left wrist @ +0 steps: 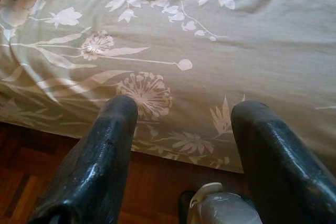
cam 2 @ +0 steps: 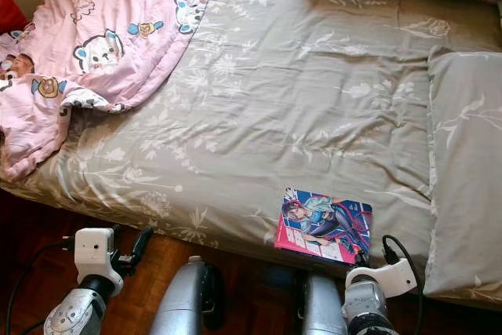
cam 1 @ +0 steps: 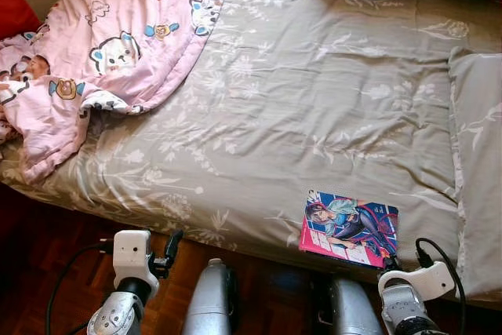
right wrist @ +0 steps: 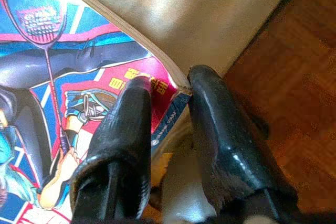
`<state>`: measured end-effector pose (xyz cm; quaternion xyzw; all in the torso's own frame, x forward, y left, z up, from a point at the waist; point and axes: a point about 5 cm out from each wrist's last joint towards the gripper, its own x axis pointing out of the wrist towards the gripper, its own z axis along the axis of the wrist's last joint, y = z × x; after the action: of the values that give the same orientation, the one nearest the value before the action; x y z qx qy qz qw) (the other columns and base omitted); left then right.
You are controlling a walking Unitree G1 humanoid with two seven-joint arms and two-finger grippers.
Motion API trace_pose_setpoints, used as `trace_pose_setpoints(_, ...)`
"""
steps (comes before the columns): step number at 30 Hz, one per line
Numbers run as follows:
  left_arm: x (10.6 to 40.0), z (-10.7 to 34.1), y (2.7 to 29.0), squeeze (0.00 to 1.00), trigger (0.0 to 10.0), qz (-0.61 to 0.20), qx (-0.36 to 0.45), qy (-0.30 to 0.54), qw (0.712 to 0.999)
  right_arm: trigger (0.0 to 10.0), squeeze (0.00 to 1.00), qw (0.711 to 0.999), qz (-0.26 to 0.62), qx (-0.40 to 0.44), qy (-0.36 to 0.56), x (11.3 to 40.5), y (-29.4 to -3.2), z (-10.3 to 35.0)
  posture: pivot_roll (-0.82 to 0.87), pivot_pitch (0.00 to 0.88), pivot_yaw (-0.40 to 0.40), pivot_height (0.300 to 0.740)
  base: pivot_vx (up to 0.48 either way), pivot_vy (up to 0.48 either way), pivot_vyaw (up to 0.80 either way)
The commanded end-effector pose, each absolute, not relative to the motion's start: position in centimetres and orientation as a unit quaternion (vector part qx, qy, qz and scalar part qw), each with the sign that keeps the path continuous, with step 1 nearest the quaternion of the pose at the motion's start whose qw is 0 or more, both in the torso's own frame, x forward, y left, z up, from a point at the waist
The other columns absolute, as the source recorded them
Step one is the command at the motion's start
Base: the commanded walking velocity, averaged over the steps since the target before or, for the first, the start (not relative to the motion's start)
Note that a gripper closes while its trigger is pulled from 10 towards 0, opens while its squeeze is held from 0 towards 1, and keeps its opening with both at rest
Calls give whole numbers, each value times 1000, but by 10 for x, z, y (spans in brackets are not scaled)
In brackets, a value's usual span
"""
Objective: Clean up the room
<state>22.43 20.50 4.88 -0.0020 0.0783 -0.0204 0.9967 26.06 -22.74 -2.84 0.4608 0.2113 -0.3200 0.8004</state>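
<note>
We're pinching the comic book (cam 1: pixel 350 227) by its corner with our right gripper (right wrist: pixel 169 94); thin, floppy, glossy, probably slippery. Left gripper (left wrist: pixel 181 129) is hanging open.

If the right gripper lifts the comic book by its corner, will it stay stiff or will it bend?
The comic book looks thin and soft-covered, so it would probably sag when held by one corner. Its cover looks glossy, so it may slip between the fingers of the right gripper. It lies flat at the edge of the bed, so it will hardly roll.
</note>
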Motion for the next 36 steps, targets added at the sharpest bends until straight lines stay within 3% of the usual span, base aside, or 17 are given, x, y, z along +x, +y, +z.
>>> trace_pose_setpoints(1,215,39,213,0,10000,-10,10,101,995,10000,1000,796,-310,463,236,254,-217,-37,223,366,111,661,0,0,0)
trace_pose_setpoints(18,213,39,216,0,10000,-8,19,106,994,10000,1000,788,-280,514,192,274,-213,-22,229,365,109,661,0,0,0)
trace_pose_setpoints(22,211,37,216,0,10000,-8,20,108,994,10000,1000,790,-244,518,218,277,-199,-22,228,364,107,661,0,0,0)
trace_pose_setpoints(23,211,37,216,0,10000,-8,20,109,994,10000,298,794,-240,513,219,277,-198,-22,228,365,105,661,0,0,0)
trace_pose_setpoints(24,211,37,216,0,10000,-8,21,109,994,10000,0,794,-245,510,222,276,-198,-23,228,364,104,661,0,0,0)
trace_pose_setpoints(36,213,38,213,0,10000,-8,19,106,994,10000,0,783,-285,495,245,257,-205,-38,220,352,98,661,0,0,0)
